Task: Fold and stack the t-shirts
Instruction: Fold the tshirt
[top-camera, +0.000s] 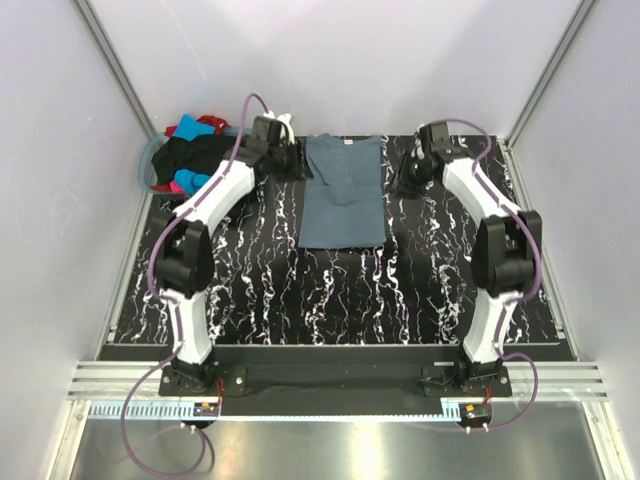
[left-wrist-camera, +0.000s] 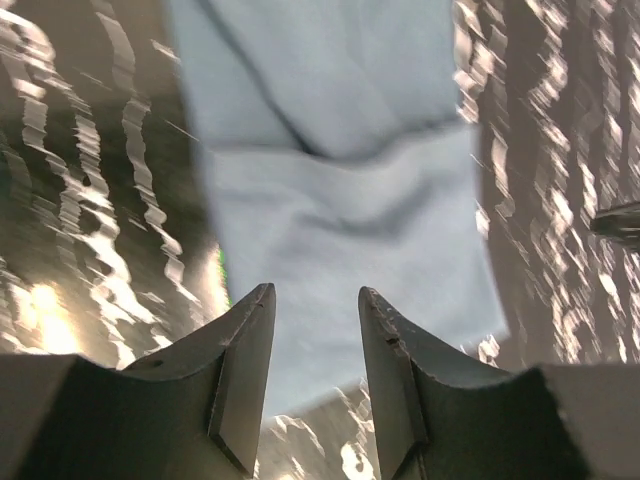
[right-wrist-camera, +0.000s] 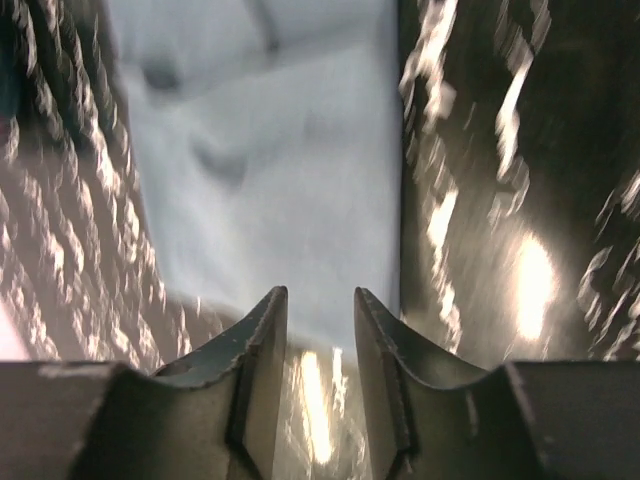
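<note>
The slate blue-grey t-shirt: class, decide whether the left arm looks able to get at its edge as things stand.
Probably yes. The left gripper hangs open right beside the slate blue-grey t-shirt, which lies flat on the table, and nothing sits between them.

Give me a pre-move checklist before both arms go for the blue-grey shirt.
1. Left end effector open, nothing between its jaws: ok.
2. Right end effector open, empty: ok.
3. Blue-grey t-shirt flat on the table: ok.
4. Crosswise fold done: not ok, it lies full length.
5. Height over the cloth: cannot tell, wrist views blurred.
6. Other t-shirts in the basket: ok.
</note>
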